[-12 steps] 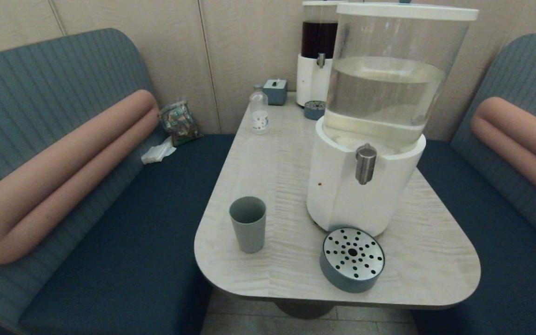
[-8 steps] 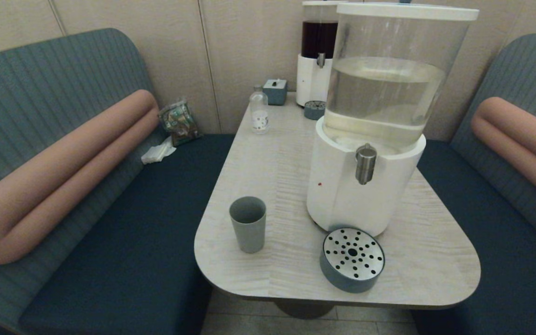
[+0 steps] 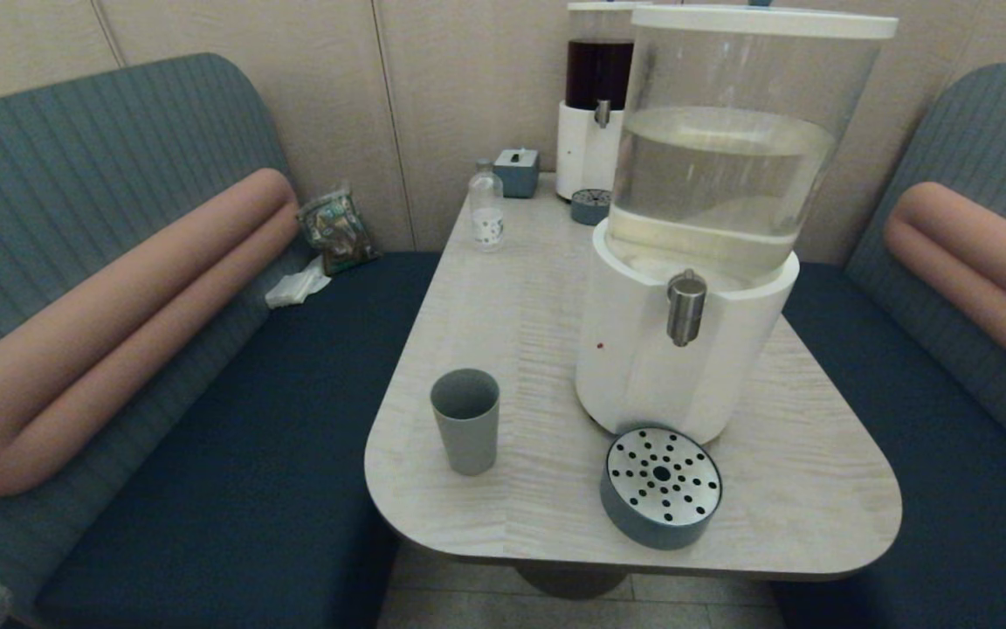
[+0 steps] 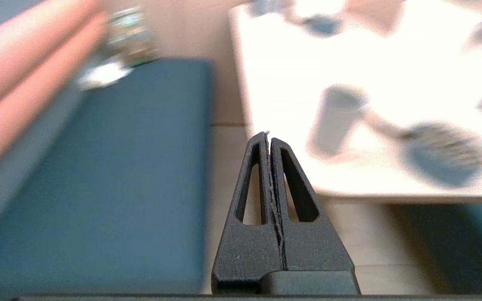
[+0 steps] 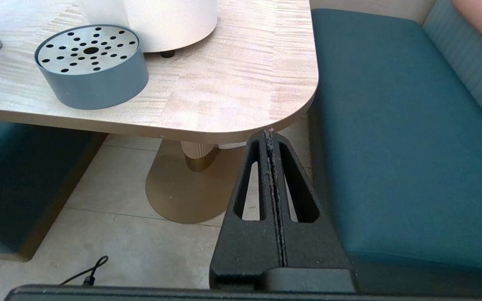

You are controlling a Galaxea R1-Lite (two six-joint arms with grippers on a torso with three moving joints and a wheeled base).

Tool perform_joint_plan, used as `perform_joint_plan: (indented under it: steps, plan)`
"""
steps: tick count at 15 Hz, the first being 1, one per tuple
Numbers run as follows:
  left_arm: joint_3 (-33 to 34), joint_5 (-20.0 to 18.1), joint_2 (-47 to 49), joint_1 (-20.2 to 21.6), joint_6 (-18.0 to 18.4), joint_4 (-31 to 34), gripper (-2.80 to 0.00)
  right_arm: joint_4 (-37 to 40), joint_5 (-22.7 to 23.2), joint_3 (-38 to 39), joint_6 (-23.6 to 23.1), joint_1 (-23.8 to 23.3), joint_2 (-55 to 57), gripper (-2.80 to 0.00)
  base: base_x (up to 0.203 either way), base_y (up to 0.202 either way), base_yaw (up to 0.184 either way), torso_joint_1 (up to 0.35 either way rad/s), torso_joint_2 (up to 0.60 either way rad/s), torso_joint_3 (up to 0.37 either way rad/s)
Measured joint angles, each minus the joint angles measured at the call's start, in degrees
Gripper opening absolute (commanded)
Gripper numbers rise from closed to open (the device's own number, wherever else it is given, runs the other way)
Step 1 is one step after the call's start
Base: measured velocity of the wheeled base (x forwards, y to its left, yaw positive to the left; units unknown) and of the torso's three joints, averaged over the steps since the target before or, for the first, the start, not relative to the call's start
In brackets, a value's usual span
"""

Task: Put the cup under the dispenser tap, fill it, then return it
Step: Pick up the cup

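The grey-blue cup (image 3: 465, 419) stands upright and empty near the table's front left edge; it also shows in the left wrist view (image 4: 336, 119). The brushed-metal dispenser tap (image 3: 686, 307) juts from the white base of the big clear-tank dispenser (image 3: 713, 175), to the right of the cup. My left gripper (image 4: 269, 137) is shut on nothing, low over the floor gap between the left bench and the table, short of the cup. My right gripper (image 5: 270, 133) is shut and empty below the table's front right corner. Neither gripper's fingers show in the head view.
A round blue drip tray (image 3: 661, 486) with a perforated metal top sits below the tap, at the table's front. Behind stand a small clear bottle (image 3: 486, 210), a small blue box (image 3: 516, 170) and the dark-liquid dispenser (image 3: 595, 105). Blue benches (image 3: 232, 437) flank the table (image 3: 817, 489).
A grey rounded part of my left arm has come into the bottom-left corner of the head view. The cup and dispenser have not moved.
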Motion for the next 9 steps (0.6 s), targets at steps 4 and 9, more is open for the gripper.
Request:
perform_joint_plan:
  steps: [4, 9]
  plan:
    - [-6.5, -10.0, 15.0, -0.2, -1.9, -10.1, -2.8, 0.0, 0.0, 0.0, 0.0, 0.0, 0.0, -2.8, 0.0, 0.0, 0.0, 0.0, 0.0, 0.0]
    - [-5.4, -16.3, 38.6, -0.3, -1.5, -34.7, 0.0, 0.0, 0.0, 0.0, 0.0, 0.0, 0.0, -2.8, 0.0, 0.0, 0.0, 0.0, 0.0, 0.0]
